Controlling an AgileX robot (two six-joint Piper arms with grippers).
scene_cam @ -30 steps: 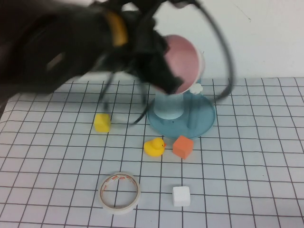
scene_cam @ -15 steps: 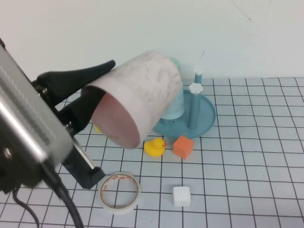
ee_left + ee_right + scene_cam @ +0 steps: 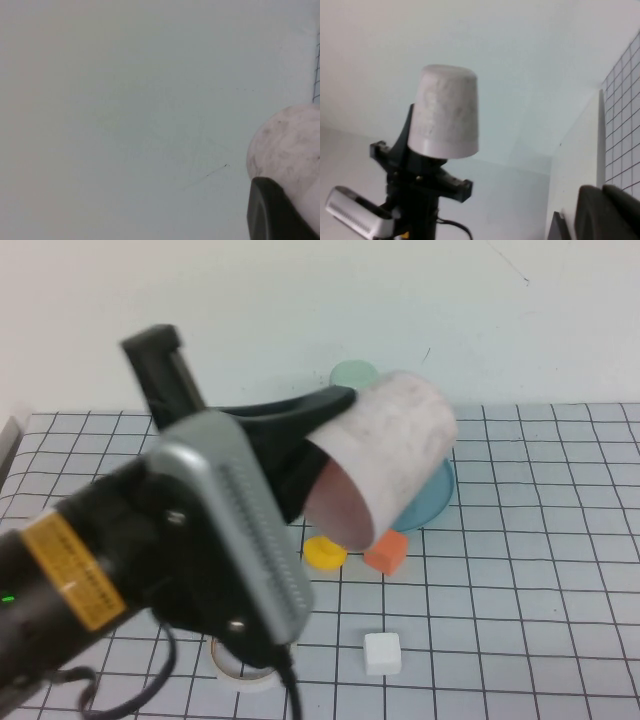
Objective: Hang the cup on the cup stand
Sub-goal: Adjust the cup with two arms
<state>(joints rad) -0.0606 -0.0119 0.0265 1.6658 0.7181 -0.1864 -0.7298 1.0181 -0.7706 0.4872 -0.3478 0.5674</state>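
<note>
High view: left claw [image 3: 325,440] clamps the cup [image 3: 385,455] above the cup stand [image 3: 432,502] — right claw [image 3: 600,212] closed, empty.

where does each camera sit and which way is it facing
High: raised on the robot's side, looking down at the table; the left hand holds the cup over the cup stand.
Left wrist: faces the wall past the cup's base.
Right wrist: looks across from the shut right hand.
All share the cup.
</note>
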